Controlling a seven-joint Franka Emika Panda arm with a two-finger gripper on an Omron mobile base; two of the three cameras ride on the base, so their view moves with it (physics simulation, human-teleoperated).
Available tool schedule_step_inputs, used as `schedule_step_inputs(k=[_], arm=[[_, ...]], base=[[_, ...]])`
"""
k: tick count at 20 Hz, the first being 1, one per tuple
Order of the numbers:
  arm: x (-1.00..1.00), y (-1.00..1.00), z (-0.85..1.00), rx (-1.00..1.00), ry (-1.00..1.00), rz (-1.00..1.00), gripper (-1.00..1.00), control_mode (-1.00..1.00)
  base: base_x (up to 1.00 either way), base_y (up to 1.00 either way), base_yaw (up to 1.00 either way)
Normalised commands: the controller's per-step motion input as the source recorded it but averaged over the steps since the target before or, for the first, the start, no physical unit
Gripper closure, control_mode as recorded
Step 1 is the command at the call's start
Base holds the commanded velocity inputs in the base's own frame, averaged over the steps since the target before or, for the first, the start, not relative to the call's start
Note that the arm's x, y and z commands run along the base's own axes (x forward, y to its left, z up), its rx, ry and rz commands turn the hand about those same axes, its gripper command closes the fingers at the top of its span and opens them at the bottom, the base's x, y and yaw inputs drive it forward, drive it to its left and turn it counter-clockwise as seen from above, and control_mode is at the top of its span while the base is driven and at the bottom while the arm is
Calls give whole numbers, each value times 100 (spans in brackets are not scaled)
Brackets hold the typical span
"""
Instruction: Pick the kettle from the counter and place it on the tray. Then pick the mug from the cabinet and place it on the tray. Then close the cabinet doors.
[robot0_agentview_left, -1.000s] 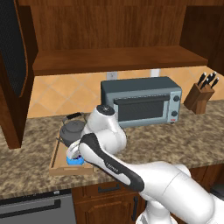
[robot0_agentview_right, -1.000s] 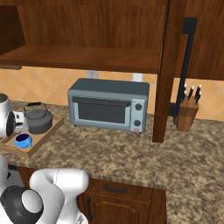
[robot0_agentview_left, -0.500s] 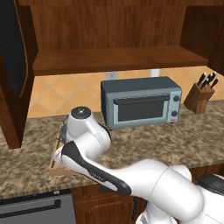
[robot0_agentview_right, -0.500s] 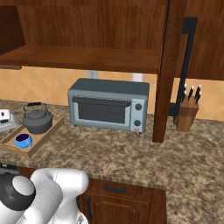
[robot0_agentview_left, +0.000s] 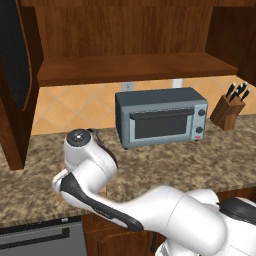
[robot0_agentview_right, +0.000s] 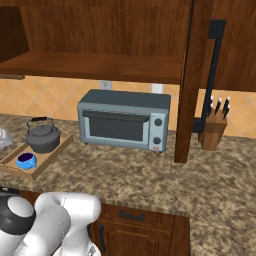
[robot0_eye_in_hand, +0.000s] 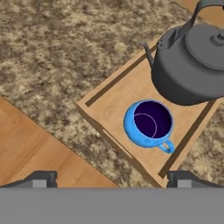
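The light wooden tray (robot0_eye_in_hand: 109, 89) lies on the granite counter (robot0_eye_in_hand: 57, 52). On it stand the dark grey kettle (robot0_eye_in_hand: 192, 65) and, beside it, the blue mug (robot0_eye_in_hand: 148, 124), upright with its handle toward the tray's corner. My gripper (robot0_eye_in_hand: 111, 178) hovers to the left of the tray, open, with nothing between its fingertips (robot0_eye_in_hand: 40, 178). The right base view shows the kettle (robot0_agentview_right: 43, 138), the mug (robot0_agentview_right: 26, 161) and the tray (robot0_agentview_right: 50, 157) at the far left. The cabinet (robot0_agentview_left: 130, 70) has a bare shelf. Both cabinet doors stand open: the left one (robot0_agentview_left: 15, 75) and the right one (robot0_agentview_right: 191, 85).
A grey-blue toaster oven (robot0_agentview_left: 161, 118) stands against the wall at mid-counter, with a knife block (robot0_agentview_left: 229, 111) to its right. My arm's elbow (robot0_agentview_left: 85, 160) bulks over the counter's front left. Drawer units (robot0_agentview_right: 135, 230) lie below the counter.
My hand has pulled back from the mug and away to the left of the tray, and the arm has swung left and nearer. The mug stays on the tray.
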Motion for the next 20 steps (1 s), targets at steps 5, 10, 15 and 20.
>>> schedule_step_inputs(k=[5, 10, 15, 20], arm=[[0, 8, 0, -6, 0, 0, -100, -100], [-3, 12, 0, -7, 0, 0, -100, -100], [-2, 24, -3, -5, -6, 0, -100, -100], [-14, 12, -2, 0, -32, -1, -100, -100]], base=[[0, 0, 0], [0, 0, 0], [0, 0, 0], [0, 0, 0]])
